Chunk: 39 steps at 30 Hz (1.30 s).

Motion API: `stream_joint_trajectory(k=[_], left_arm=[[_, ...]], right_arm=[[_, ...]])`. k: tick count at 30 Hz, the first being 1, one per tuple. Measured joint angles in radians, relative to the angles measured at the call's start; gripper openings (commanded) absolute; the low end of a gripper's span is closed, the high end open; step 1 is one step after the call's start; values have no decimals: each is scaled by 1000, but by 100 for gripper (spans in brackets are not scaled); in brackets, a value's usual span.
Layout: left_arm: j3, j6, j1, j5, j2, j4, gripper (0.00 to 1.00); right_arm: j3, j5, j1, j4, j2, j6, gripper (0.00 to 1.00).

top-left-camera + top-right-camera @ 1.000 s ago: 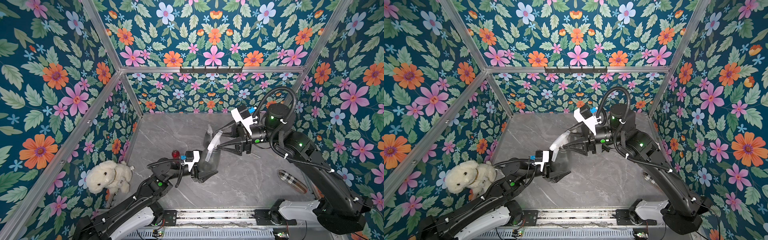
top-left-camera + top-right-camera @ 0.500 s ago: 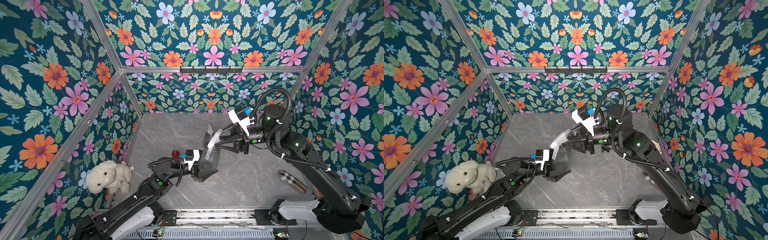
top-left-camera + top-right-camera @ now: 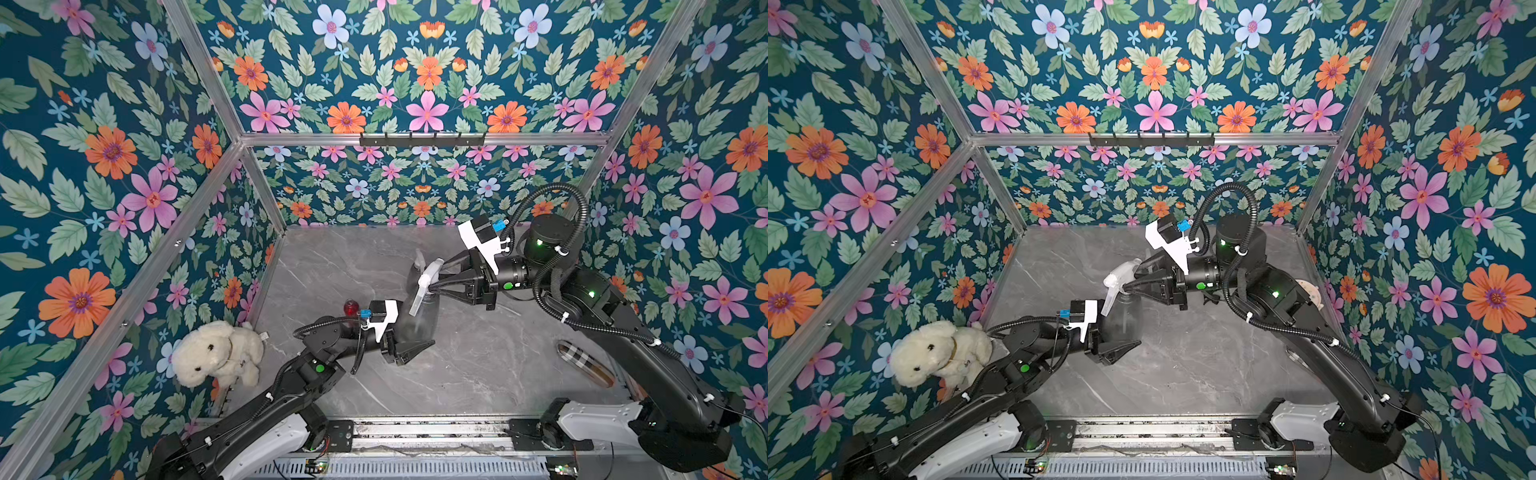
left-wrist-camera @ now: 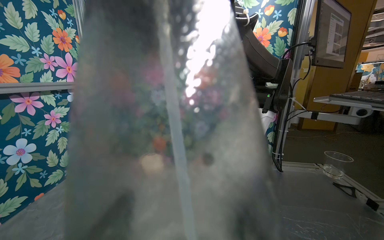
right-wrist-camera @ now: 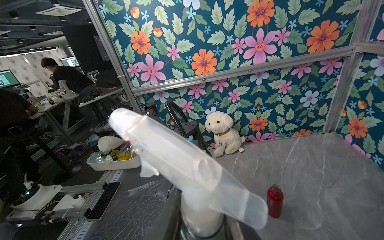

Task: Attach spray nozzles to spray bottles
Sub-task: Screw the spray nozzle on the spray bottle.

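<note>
Desk [image 3: 478, 374] of grey marble, seen from above. Nearest, the left claw [image 3: 424, 332] was clamped low on a smoky-grey cone bottle [image 3: 419, 316], apparently to keep it upright and stop it turning. A whitish nozzle [image 3: 426, 278] sat on the bottle's neck, its dip tube [image 4: 176, 124] running down inside. The right claw [image 3: 434, 286] pinched the nozzle's collar from the side, probably ready to screw it tight. Just behind the left claw stood a small red bottle [image 3: 351, 307], uncapped and seemingly awaiting its own nozzle.
</note>
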Motion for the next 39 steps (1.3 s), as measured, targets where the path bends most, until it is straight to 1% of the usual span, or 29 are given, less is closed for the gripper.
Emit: stream_joint_trajectory(k=[4,8,17,23,26,34,39], left_arm=[[-2,4,0,-29,-8,0,0],[-5,12,0,-70,-16,-1,0],[-12,43,0,-195,-32,-25,0],[-13,89,-2,-278,-30,-34,0],[-13,111,-3,-324,-23,-34,0],[-13,142,-5,-436,7,-33,0],[-13,148,-5,-502,21,-37,0]], right_arm=[[-26,68,31,40,-11,-1,19],[-64,135,54,99,-23,7,18],[-150,291,99,238,-31,81,17],[-205,422,144,309,-45,116,16],[-225,509,176,338,-46,131,16],[-246,820,292,382,-12,171,16],[-257,985,351,433,23,212,17]])
